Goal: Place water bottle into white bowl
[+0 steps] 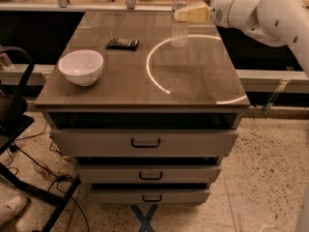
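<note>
The water bottle (179, 33), clear and ribbed with a white cap, stands upright at the far right of the table top (120, 86). My gripper (180, 14) reaches in from the right at the bottle's upper part. Its tan tip crosses in front of the bottle just below the neck. The white bowl (81, 66) sits upright near the table's front left corner, well apart from the bottle and the gripper. Nothing is in the bowl.
A flat dark rectangular object (122, 43) lies at the far middle of the table, between bowl and bottle. A bright ring of light (154, 76) reflects on the top. Drawers (145, 141) are below. A black chair frame (12, 115) stands at the left.
</note>
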Robot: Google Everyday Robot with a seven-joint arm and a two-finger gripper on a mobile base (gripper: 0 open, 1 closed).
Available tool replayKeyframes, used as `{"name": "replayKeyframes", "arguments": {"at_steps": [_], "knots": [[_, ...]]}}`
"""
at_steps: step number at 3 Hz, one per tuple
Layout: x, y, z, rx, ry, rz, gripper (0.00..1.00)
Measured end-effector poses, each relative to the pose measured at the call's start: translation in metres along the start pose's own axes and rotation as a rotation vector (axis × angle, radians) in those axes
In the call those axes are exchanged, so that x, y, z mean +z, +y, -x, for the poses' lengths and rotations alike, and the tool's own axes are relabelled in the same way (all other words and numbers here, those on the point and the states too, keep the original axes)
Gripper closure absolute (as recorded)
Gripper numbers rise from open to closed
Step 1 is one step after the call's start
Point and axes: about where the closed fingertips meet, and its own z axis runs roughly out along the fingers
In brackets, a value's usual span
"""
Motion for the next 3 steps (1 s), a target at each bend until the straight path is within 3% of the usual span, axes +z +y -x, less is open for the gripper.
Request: {"name": "replayKeyframes", "arguments": {"at_steps": [3], "knots": [[0.049,0.009,-0.009,0.032,-0.016,0.088,0.0]]}}
